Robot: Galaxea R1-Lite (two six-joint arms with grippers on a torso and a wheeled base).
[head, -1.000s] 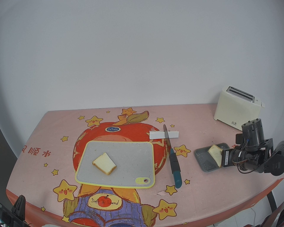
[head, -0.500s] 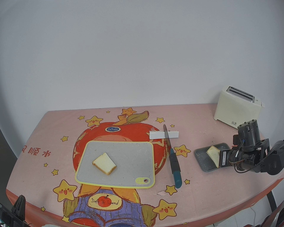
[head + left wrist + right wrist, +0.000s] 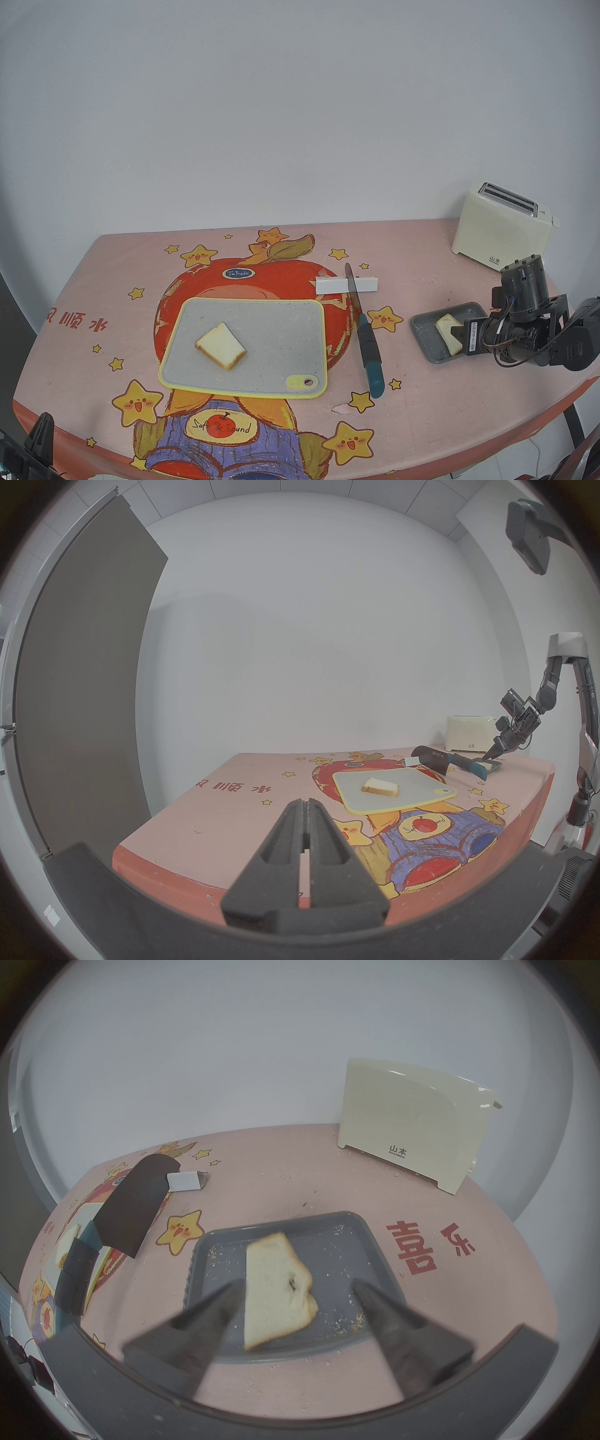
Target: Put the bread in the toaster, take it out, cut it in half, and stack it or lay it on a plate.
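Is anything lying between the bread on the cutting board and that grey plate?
Yes. A knife lies on the table between the cutting board holding the bread and the grey plate, its blade resting on a small white block.

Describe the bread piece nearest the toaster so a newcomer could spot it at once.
Start at the cream toaster at the far right of the pink table. In front of it is a small grey tray, and this bread piece sits in it, flanked by the open right end effector. The other bread piece lies on the grey cutting board mid-table.
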